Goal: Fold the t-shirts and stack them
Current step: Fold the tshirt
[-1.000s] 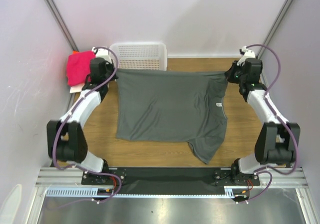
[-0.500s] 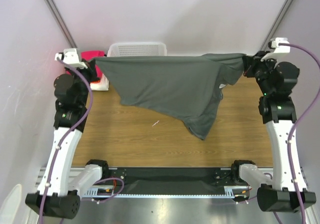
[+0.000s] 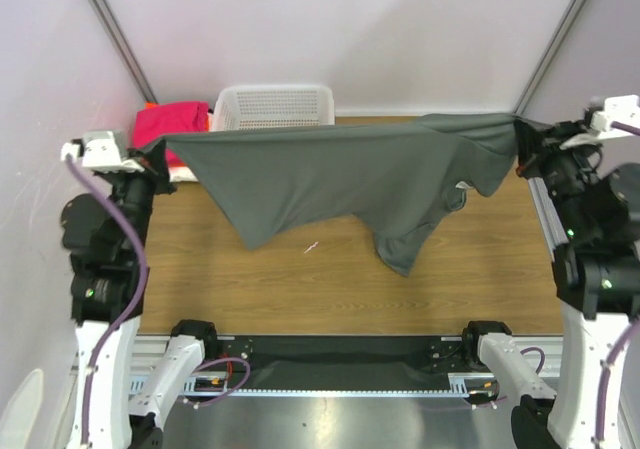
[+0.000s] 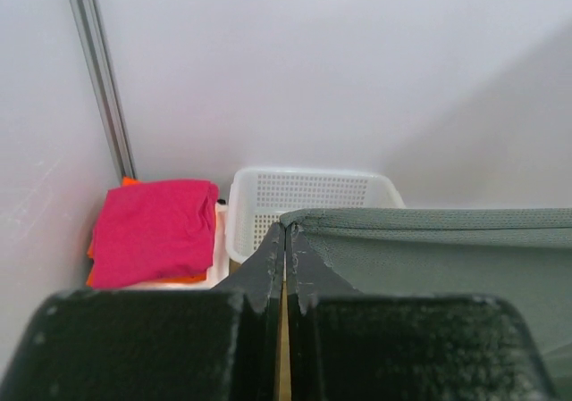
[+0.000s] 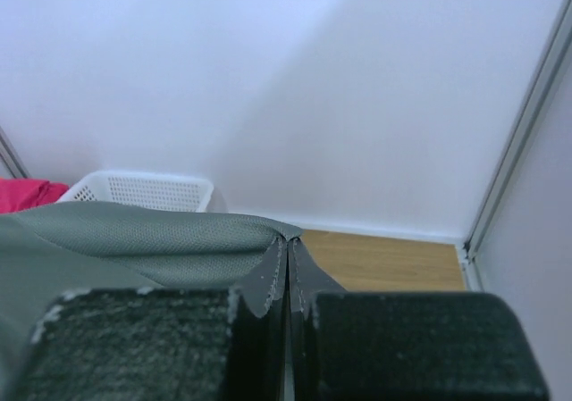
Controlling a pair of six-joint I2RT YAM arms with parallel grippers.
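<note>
The dark grey t-shirt point(image 3: 340, 174) hangs stretched in the air between my two grippers, high above the table, its lower part drooping down. My left gripper point(image 3: 158, 154) is shut on its left corner; in the left wrist view point(image 4: 286, 231) the jaws pinch the hem of the shirt point(image 4: 429, 240). My right gripper point(image 3: 520, 134) is shut on its right corner, and in the right wrist view point(image 5: 288, 240) the cloth point(image 5: 134, 240) is clamped at the tips. A folded magenta-pink shirt point(image 3: 172, 124) lies on orange and white ones at the back left.
A white mesh basket point(image 3: 275, 107) stands at the back wall, also in the left wrist view point(image 4: 308, 196). The wooden table point(image 3: 300, 279) lies below the shirt. Walls and metal posts close in on both sides.
Both arms have risen and spread further apart, lifting the grey shirt off the table and pulling its top edge taut. The shirt now hangs free.
</note>
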